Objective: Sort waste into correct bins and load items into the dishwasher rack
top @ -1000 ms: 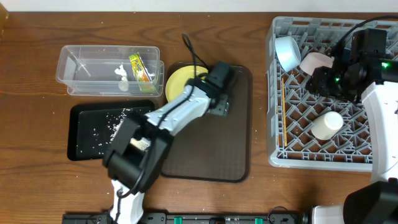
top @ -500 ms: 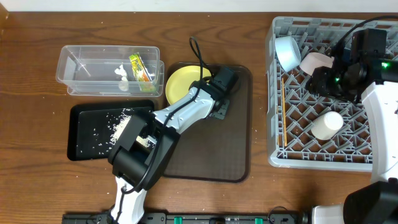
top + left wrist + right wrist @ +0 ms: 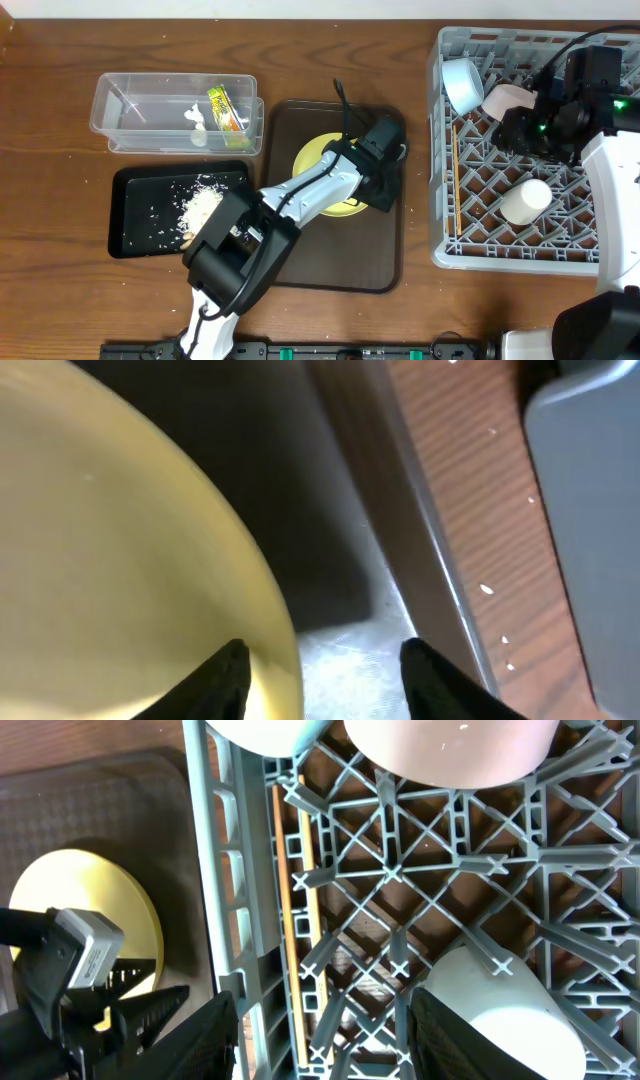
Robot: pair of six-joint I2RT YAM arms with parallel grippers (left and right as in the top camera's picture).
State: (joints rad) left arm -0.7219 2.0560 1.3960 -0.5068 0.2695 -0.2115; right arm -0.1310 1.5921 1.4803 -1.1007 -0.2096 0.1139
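Note:
The yellow plate (image 3: pixel 318 156) lies on the dark brown serving tray (image 3: pixel 330 260). My left gripper (image 3: pixel 382 185) is open and straddles the plate's right rim. In the left wrist view, one finger is over the plate (image 3: pixel 120 540) and the other over the tray, with the gripper (image 3: pixel 320 650) across the rim. My right gripper (image 3: pixel 515 125) is open and empty above the grey rack (image 3: pixel 445 200). It hovers (image 3: pixel 315 1010) over the lattice. The rack holds a light blue bowl (image 3: pixel 462 85), a pale pink bowl (image 3: pixel 510 100), a pale cup (image 3: pixel 525 200) and chopsticks (image 3: pixel 455 170).
The clear tub (image 3: pixel 110 110) at the back left holds the green-and-orange wrapper (image 3: pixel 227 108) and a white tissue (image 3: pixel 197 125). The black tray (image 3: pixel 130 235) in front of it holds rice scraps (image 3: pixel 200 205). A strip of bare wood separates the serving tray from the rack.
My left gripper has moved right and towards the front. The yellow plate has slid with it from the tray's back left corner to its middle. The right arm has not moved.

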